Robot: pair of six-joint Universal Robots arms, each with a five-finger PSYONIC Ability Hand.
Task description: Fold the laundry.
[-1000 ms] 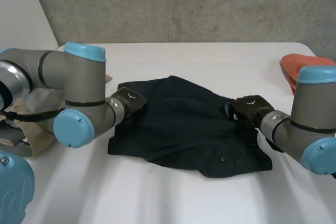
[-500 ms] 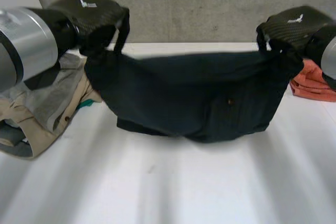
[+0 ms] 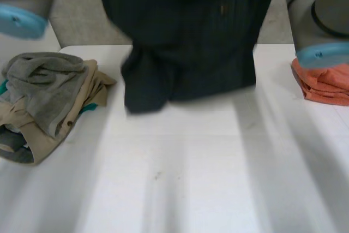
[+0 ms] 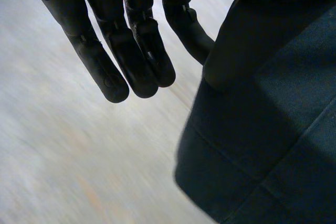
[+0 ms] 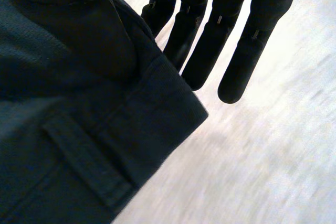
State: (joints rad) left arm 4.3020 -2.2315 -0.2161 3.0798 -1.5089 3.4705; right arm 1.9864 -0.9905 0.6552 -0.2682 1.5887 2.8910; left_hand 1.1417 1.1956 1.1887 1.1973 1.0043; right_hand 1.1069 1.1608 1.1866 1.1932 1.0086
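Dark navy woven cloth garment (image 3: 191, 36) hangs spread between both hands over the far edge of the white bench (image 3: 180, 178), waistband uppermost, hem near the surface. Left hand (image 4: 131, 40) and right hand (image 5: 210, 40) each clamp an upper corner, straight fingers (image 4: 105, 72) against thumb.

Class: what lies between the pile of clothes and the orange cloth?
In the head view, the dark garment hangs between the pile of clothes and the orange cloth, its lower edge just above the white table.
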